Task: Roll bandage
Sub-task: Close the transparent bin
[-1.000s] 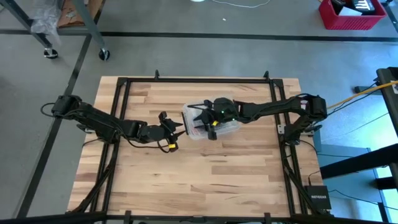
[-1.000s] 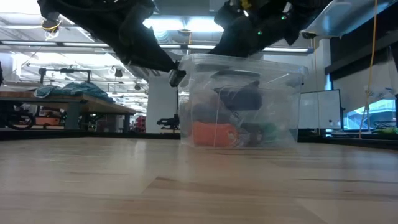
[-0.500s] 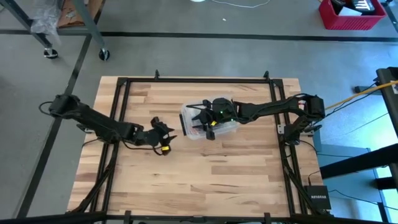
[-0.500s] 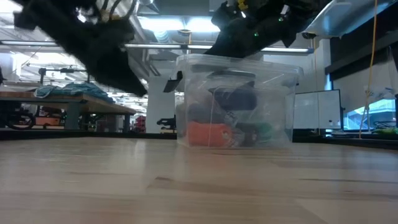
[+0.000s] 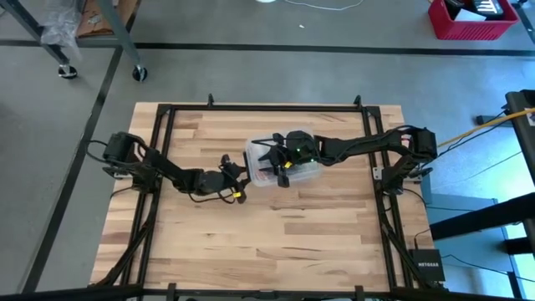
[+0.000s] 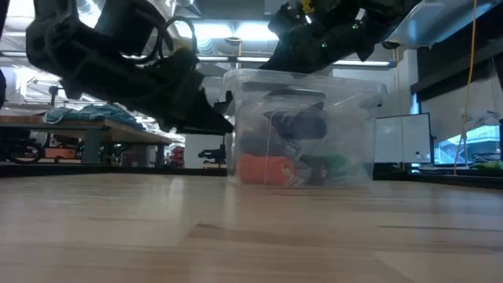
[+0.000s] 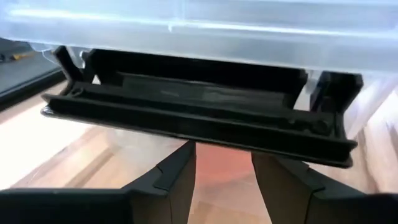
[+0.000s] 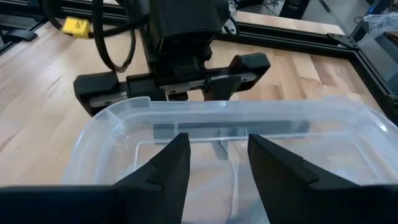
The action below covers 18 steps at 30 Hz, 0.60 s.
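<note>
1 clear box (image 6: 354, 157) hides the bandage's long axis.

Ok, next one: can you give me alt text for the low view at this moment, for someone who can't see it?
A lidded clear plastic box stands on the wooden table, holding dark, orange and green items seen through its wall. The left gripper, open, sits at the box's side near the lid; the right gripper hangs over the lid, a workshop behind.

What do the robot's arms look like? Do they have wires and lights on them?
Both arms are black and thin, built from jointed links. The left arm has looping black cables and a yellow tag by the left gripper. The right arm shows tiny green lights and a yellow tag near the right gripper. Each gripper ends in two flat, dark fingers.
</note>
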### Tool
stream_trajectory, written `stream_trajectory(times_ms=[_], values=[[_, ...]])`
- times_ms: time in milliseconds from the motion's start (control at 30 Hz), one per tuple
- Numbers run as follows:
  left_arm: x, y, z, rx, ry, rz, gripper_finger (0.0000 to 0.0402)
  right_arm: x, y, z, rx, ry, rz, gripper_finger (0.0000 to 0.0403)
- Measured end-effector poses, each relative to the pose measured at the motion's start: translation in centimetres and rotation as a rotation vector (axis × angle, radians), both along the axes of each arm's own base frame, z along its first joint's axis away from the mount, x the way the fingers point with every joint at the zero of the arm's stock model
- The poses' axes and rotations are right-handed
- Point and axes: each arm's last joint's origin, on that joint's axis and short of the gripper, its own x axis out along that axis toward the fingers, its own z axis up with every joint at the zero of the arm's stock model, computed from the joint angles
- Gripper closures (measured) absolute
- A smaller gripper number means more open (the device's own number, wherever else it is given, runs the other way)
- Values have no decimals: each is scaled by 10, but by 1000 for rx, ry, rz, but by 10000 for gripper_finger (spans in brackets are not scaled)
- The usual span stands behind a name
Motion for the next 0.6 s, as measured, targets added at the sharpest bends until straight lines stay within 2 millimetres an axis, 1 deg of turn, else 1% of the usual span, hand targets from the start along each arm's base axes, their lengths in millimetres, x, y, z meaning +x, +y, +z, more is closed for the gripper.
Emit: stream_trajectory(times_ms=[167, 400, 600], values=[[3, 1, 0, 18, -42, 5, 249, 0, 0, 0, 2, -6, 7, 235], [-1, -1, 18, 68, -85, 6, 249, 0, 0, -3, 0, 15, 20, 235], [-1, -2, 20, 113, -66, -8, 249, 0, -2, -5, 37, 35, -15, 235]])
